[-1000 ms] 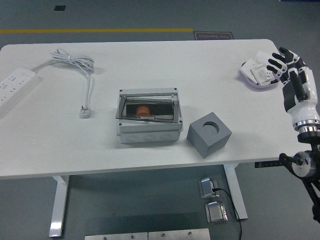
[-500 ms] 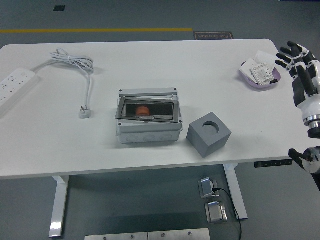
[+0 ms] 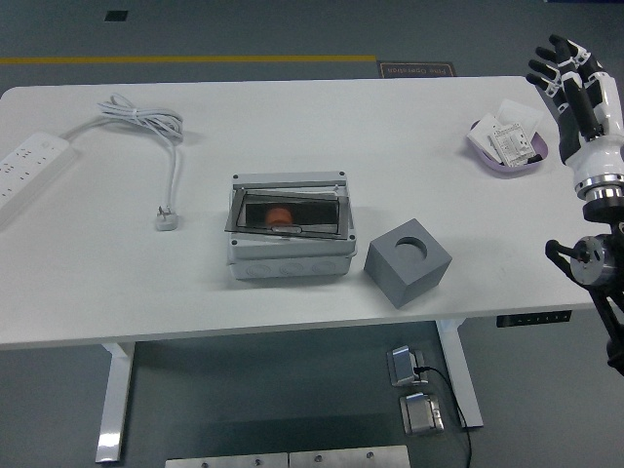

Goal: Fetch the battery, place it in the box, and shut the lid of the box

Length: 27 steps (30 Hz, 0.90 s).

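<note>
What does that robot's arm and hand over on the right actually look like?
The right hand has five jointed fingers in black with white segments. Below it sit a white forearm shell with a black panel, a silver metal wrist ring, then a black skeletal arm with a round joint. No loose cables show. The left arm is out of view.

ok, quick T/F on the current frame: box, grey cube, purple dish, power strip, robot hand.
1. The box has its tinted lid lying over the opening, with something orange showing through it. True.
2. The grey cube sits left of the box. False: it sits to the box's right, near the table's front edge.
3. The right robot hand is gripping the purple dish. False: it is raised beside the dish, fingers spread, holding nothing.
4. The power strip lies at the table's left edge, its plug lying loose on the table. True.
5. The left robot hand is over the box. False: it is not in view.
</note>
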{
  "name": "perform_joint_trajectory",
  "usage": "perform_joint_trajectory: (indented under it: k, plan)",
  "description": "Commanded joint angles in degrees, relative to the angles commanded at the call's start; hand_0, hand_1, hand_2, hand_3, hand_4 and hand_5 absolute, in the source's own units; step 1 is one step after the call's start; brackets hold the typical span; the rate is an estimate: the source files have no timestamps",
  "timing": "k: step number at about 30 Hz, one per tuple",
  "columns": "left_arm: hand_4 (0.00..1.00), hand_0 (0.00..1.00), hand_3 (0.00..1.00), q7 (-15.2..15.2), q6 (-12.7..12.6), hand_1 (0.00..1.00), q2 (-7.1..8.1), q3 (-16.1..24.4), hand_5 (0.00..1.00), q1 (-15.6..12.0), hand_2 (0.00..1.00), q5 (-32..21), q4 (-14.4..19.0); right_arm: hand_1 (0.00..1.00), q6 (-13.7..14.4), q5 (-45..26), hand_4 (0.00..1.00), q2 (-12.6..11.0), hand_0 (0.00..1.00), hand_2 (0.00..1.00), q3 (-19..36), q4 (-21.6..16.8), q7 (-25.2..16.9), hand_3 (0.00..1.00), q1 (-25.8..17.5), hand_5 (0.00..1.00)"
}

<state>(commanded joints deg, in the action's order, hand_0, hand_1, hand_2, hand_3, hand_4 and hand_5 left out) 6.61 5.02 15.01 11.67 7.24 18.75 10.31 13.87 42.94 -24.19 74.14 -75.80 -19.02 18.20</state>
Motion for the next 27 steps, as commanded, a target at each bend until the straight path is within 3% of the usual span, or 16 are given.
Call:
perform_joint_trajectory:
  k: [6, 10, 12, 17, 23, 27]
  plan:
    - [0.782, 0.779, 0.941, -0.1, -0.1, 0.782, 0.43, 1.1, 0.939, -0.5, 0.775, 0.6, 0.0, 0.692, -0.3, -0.3, 0.747, -3.0, 0.721, 0.715, 3.8, -8.3, -0.4, 0.676, -8.9, 0.533]
    - [0.782, 0.779, 0.941, 0.4, -0.1, 0.782, 0.49, 3.8, 0.939, -1.0, 0.775, 3.0, 0.0, 0.692, -0.8, -1.0, 0.747, -1.9, 0.721, 0.715, 5.0, -12.9, -1.5, 0.676, -14.9, 0.533]
    - [0.781, 0.779, 0.941, 0.6, -0.1, 0.782, 0.34, 4.7, 0.937, -1.1, 0.775, 3.8, 0.0, 0.688, -0.8, -1.0, 0.746, -1.0, 0.731, 0.713, 4.5, -13.2, -1.6, 0.675, -16.8, 0.532]
    - [0.781, 0.779, 0.94, 0.0, -0.1, 0.782, 0.0, 2.0, 0.938, -0.8, 0.775, 1.5, 0.0, 0.684, -0.7, 0.2, 0.746, 0.7, 0.73, 0.707, 1.1, -8.6, -1.1, 0.675, -12.2, 0.531]
    - [0.781, 0.779, 0.94, -1.1, -0.1, 0.781, -0.11, -4.8, 0.938, 0.4, 0.775, -4.4, 0.1, 0.684, -0.7, -2.7, 0.741, 1.3, 0.731, 0.71, -4.9, 2.3, -1.9, 0.674, -1.6, 0.531]
    - [0.781, 0.779, 0.94, -1.2, -0.1, 0.781, -0.23, -6.9, 0.938, 1.1, 0.775, -5.7, 0.2, 0.684, -0.5, -3.8, 0.741, 1.4, 0.731, 0.71, -6.2, 9.4, -2.3, 0.674, 4.6, 0.531]
